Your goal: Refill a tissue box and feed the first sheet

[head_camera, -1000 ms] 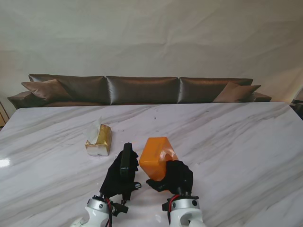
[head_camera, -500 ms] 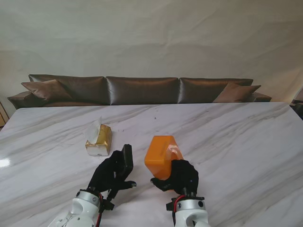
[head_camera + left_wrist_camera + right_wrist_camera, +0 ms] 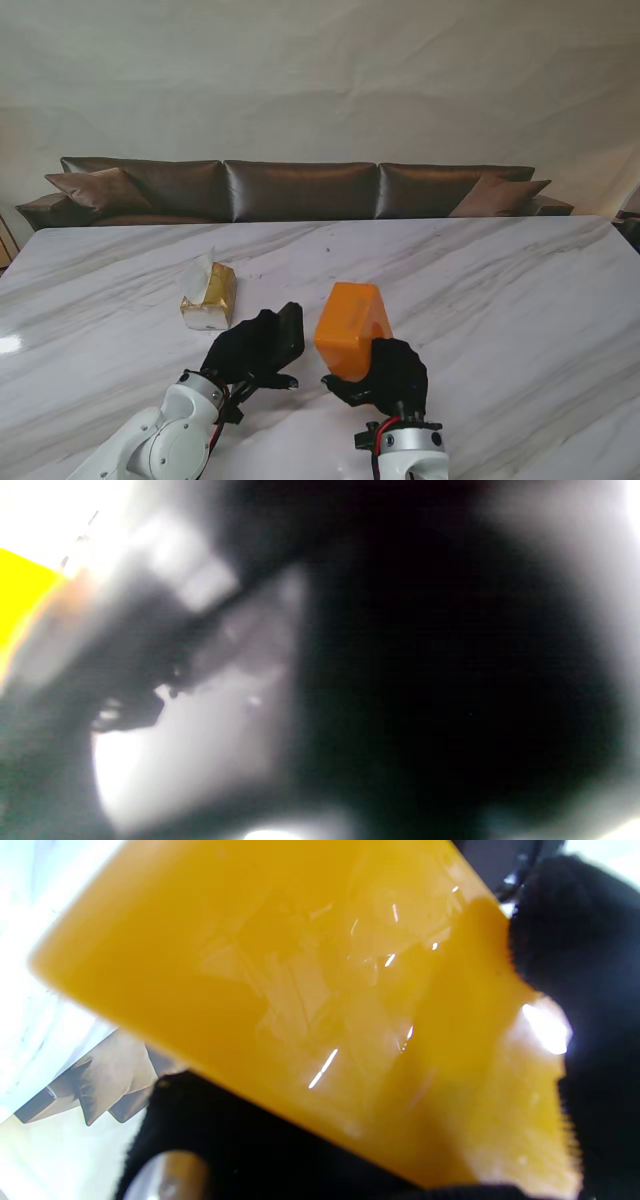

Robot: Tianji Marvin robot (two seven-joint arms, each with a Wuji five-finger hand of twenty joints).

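On the marble worktop (image 3: 480,290), a small gold tissue pack (image 3: 209,297) lies to my left and farther from me than both hands, with a white sheet sticking up from its top. It is well apart from the hands and nothing lies between it and them. Beyond the far edge of the worktop runs a brown sofa (image 3: 300,189) against a pale wall.

The right hand (image 3: 385,372), in a black glove, is clamped on the orange tissue box (image 3: 353,316), holding it tilted and clear of the worktop. In the right wrist view the box (image 3: 320,1005) fills nearly the whole picture, glossy, with black fingers (image 3: 575,940) wrapped against its edge; what the box holds cannot be told from either view.

The left hand (image 3: 255,347) is closed around a flat black piece (image 3: 288,331), tilted, just beside the orange box and not clearly touching it. The left wrist view is a dark blur with a sliver of yellow at one side, so the fingers' exact hold cannot be made out there.

The worktop is wide and bare to the right and on the far side, leaving plenty of room; its near edge lies out of view beneath the arms.
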